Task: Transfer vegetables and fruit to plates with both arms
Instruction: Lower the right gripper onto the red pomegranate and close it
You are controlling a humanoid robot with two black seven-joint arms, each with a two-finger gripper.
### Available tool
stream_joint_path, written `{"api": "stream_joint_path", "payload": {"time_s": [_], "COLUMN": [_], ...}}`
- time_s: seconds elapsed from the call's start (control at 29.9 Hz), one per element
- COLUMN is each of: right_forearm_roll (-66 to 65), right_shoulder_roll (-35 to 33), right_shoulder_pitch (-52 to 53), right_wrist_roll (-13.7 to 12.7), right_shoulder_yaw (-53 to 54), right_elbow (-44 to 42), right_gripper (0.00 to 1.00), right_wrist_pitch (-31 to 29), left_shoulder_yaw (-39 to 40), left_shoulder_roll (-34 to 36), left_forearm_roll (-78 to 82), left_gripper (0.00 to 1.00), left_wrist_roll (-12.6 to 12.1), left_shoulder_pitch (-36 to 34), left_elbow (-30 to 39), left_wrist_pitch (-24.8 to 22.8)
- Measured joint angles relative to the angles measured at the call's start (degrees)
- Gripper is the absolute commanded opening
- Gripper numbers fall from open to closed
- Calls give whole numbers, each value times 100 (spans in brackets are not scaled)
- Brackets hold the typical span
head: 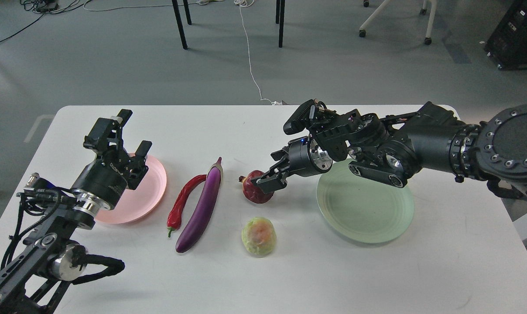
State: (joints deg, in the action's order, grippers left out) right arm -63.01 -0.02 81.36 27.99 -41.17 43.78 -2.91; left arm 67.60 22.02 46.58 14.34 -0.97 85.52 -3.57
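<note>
The dark red pomegranate point(250, 192) lies mid-table, and my right gripper point(268, 172) is down over it, open, one finger over its right side and one beyond it to the right. The round yellow-green fruit point(258, 236) lies nearer me. The purple eggplant point(202, 207) and the red chili pepper point(183, 200) lie side by side left of centre. The pale green plate point(364, 209) is on the right, partly under my right arm. My left gripper point(131, 133) is open and empty above the far edge of the pale pink plate point(145, 196).
Everything rests on a white table point(333, 270). Beyond its far edge are grey floor, black table legs point(179, 26), a white cable point(250, 65) and a wheeled chair base point(427, 39).
</note>
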Motion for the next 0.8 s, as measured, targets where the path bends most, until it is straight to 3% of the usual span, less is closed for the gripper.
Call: {"api": "stream_joint_path", "payload": {"time_s": [0.53, 0.7, 0.8], "right_forearm_roll": [70, 70, 70], "right_shoulder_roll": [2, 2, 2], "right_shoulder_pitch": [-332, -488, -559], "right_wrist_roll": [0, 0, 0], "right_shoulder_yaw": [221, 224, 224], "right_elbow": [31, -8, -21], "right_gripper": [95, 90, 81], "right_wrist_pitch": [150, 262, 278], "left_shoulder_yaw": [25, 26, 26], "left_shoulder_roll": [39, 47, 68], "left_forearm_roll": [0, 0, -1], "left_gripper": [98, 98, 98], "left_wrist_roll": [3, 3, 3], "left_shoulder_pitch": [26, 26, 27], "left_elbow": [52, 52, 52], "left_wrist_pitch": [-2, -3, -3]}}
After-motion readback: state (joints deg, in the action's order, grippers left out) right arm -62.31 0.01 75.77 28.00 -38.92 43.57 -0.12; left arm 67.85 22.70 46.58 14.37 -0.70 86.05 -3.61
